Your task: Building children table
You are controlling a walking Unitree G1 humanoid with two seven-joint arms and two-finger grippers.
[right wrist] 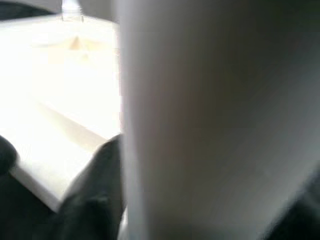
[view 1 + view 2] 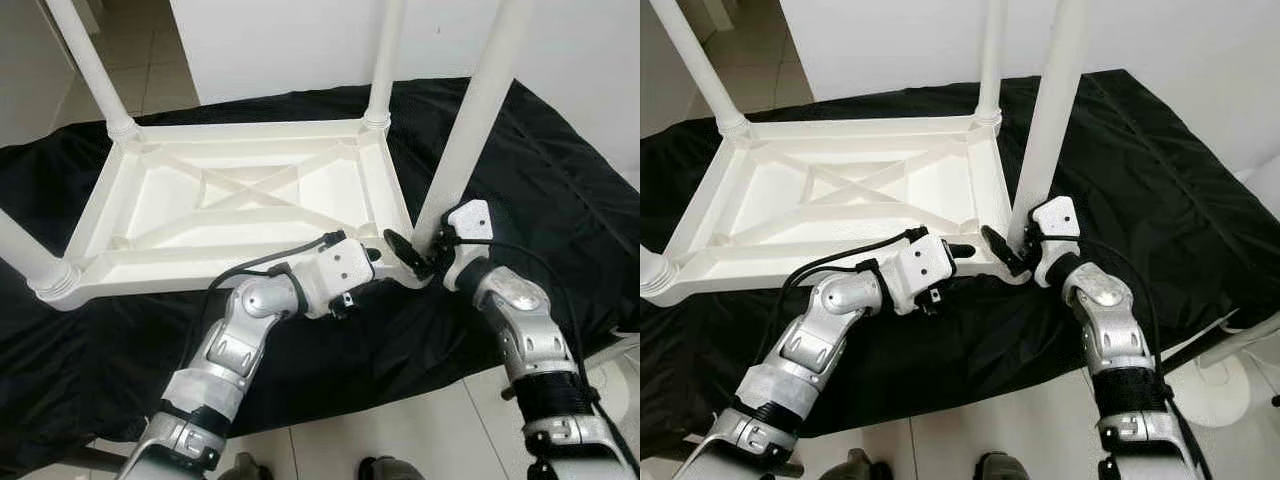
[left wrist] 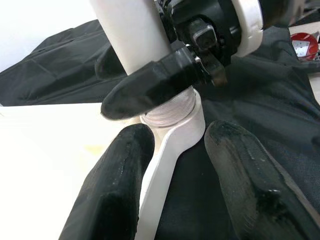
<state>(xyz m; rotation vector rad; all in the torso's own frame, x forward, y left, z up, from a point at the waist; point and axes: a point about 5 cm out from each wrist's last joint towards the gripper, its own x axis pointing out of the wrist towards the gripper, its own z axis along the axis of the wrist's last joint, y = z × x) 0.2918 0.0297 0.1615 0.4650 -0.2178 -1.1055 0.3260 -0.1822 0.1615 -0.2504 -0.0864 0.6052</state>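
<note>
Four legs stand up from the upturned table top, which lies on a black cloth. We hold the near right leg low down with our right gripper, its fingers closed around the shaft just above the corner socket. The leg's long axis runs upright, leaning slightly. Our left gripper sits just beside that corner, fingers spread, straddling the rim and gripping nothing.

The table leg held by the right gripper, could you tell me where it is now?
The table leg stands upright in the near right corner socket of the upturned table top, right gripper at its base.
</note>
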